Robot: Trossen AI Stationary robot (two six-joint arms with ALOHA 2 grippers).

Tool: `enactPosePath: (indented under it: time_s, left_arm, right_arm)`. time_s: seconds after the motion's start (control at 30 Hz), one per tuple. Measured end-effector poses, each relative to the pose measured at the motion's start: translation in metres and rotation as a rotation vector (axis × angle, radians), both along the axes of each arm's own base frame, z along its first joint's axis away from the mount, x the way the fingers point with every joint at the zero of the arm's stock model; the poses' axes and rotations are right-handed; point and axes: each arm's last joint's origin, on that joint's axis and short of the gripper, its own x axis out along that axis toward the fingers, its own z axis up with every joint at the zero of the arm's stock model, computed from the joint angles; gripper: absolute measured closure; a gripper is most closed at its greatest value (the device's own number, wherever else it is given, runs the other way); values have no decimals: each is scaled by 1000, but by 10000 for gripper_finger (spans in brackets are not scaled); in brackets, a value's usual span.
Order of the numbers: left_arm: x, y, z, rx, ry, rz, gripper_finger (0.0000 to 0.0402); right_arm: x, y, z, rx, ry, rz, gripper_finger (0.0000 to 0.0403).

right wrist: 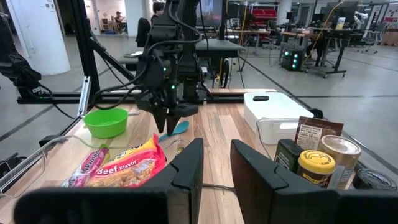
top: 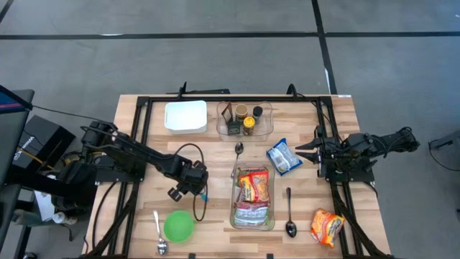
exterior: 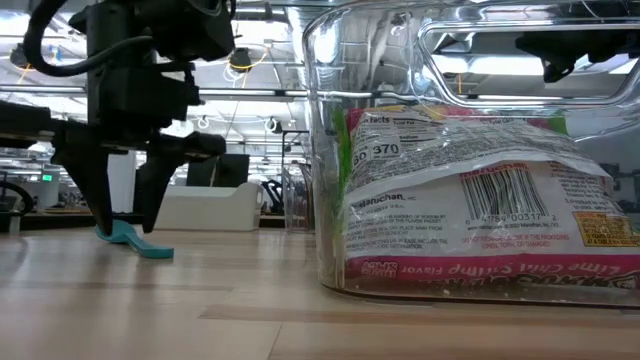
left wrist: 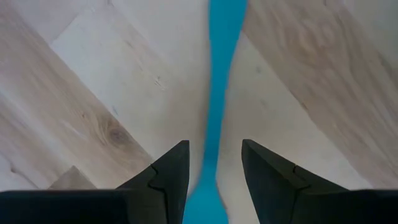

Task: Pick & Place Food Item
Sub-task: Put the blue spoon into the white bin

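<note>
My left gripper [top: 191, 185] points down at the table, left of the clear container [top: 252, 216]. It is open, and its two fingers stand on either side of a teal utensil [left wrist: 224, 62] that lies flat on the wood [exterior: 140, 244]. I see no touch between them. The container holds ramen packets [top: 253, 187]. A blue-and-white food packet [top: 283, 156] lies on the table right of the container's far end. My right gripper [top: 302, 153] is open and empty, level, just right of that packet. An orange packet [top: 327, 226] lies at the near right.
A green bowl [top: 179, 225] and a metal spoon [top: 159, 234] lie near the front left. More spoons lie at the centre [top: 238, 149] and right of the container [top: 290, 216]. A white box [top: 185, 115] and a clear tray of jars [top: 245, 119] stand at the back.
</note>
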Motion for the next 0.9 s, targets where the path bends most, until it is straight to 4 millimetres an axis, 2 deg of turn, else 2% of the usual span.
enactPosePath:
  time_s: [0.4,0.9]
  left_arm:
    - [1,0,-9,25,31,0,262]
    - [1,0,-7,10,22,-2,262]
  right_arm:
    - [0,0,0,0,0,0,328]
    - [0,0,0,0,0,-1,328]
